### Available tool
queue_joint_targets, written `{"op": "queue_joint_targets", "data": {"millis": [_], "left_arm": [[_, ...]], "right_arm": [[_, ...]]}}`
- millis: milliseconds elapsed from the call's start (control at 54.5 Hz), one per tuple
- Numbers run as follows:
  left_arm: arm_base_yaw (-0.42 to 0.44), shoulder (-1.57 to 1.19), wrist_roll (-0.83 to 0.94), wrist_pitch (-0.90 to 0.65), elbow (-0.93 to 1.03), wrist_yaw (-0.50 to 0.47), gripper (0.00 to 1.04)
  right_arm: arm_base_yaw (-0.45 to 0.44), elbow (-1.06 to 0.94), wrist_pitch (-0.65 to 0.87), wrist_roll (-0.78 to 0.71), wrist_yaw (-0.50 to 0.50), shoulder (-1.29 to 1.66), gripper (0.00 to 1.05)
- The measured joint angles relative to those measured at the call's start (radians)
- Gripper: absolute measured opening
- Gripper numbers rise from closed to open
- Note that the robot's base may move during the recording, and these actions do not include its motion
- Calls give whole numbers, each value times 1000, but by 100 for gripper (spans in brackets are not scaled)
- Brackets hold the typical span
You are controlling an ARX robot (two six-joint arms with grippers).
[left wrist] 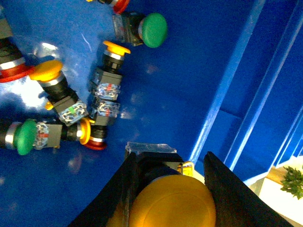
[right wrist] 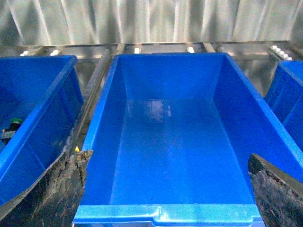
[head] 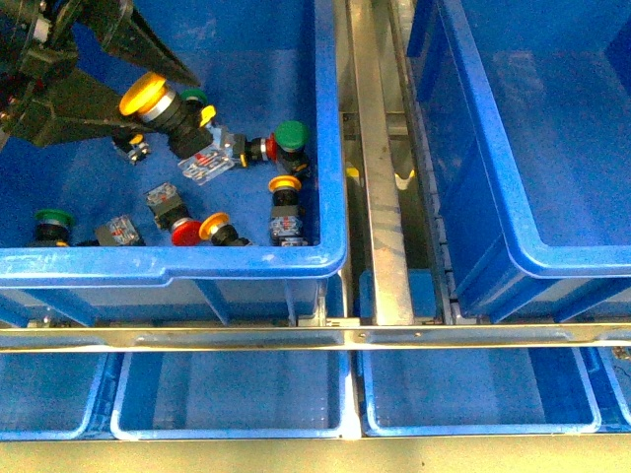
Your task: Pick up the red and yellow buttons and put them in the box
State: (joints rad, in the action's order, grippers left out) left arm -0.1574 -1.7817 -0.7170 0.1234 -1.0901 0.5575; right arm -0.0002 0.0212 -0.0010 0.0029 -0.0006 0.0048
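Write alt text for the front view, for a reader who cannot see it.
The left gripper grips a yellow button over a blue crate holding more red, yellow and green buttons. Beyond a metal rail to the right stands the large blue box.

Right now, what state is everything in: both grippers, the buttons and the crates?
Left gripper: shut on a yellow button.
Yellow button: held, cap pointing back toward the wrist camera.
Right gripper: open, empty.
Box: empty.
Left crate: holds loose buttons.
Other buttons: lying on their sides, red, yellow and green mixed.
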Motion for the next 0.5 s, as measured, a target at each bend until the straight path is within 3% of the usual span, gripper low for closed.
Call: {"op": "queue_joint_targets", "data": {"millis": [275,495], "left_arm": [[-84,0,-153,-58,-32,38,33],[-208,0,-286,-122,-51,42,33]], "right_arm": [[0,0,0,0,0,0,99],[0,0,0,0,0,0,99]]}}
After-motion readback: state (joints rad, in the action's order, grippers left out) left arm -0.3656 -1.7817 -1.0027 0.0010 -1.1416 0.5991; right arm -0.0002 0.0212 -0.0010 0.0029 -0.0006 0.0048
